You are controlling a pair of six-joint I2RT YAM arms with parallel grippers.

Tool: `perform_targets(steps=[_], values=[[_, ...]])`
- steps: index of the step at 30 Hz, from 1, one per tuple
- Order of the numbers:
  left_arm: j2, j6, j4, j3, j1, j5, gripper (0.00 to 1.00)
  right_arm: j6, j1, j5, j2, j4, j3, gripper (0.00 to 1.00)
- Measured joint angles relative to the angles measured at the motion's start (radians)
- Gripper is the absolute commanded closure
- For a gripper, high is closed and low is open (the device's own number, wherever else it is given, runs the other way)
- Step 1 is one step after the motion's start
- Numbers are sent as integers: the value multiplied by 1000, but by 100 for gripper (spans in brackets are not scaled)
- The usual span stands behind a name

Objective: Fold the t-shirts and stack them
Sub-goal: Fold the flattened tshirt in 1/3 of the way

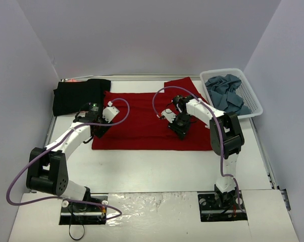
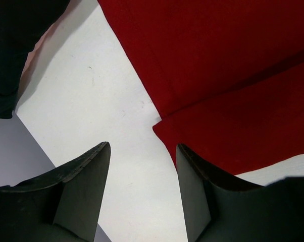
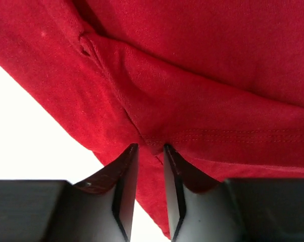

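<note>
The dark red t-shirt lies spread flat across the middle of the table, one sleeve pointing to the back right. My left gripper is open and empty just above the table at the shirt's front left corner; in the left wrist view the red cloth lies beside the right finger. My right gripper is over the shirt's right part. In the right wrist view it is slightly open at a hemmed fold of the red cloth. The black t-shirt lies at the back left.
A white lattice basket at the back right holds crumpled slate blue-grey t-shirts. The black shirt's edge shows in the left wrist view. Grey walls enclose the table on three sides.
</note>
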Motion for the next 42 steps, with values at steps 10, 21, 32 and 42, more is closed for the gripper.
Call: perform_targets(steps=[10, 21, 32, 42], values=[[0, 0, 0, -1, 0, 3, 47, 17, 1, 10, 3, 15, 0, 100], [0, 0, 0, -3, 0, 3, 46, 29, 2, 54, 2, 10, 68, 100], [0, 0, 0, -4, 0, 3, 46, 46, 10, 78, 10, 4, 226, 100], [0, 0, 0, -5, 1, 5, 46, 45, 35, 93, 137, -19, 368, 100]])
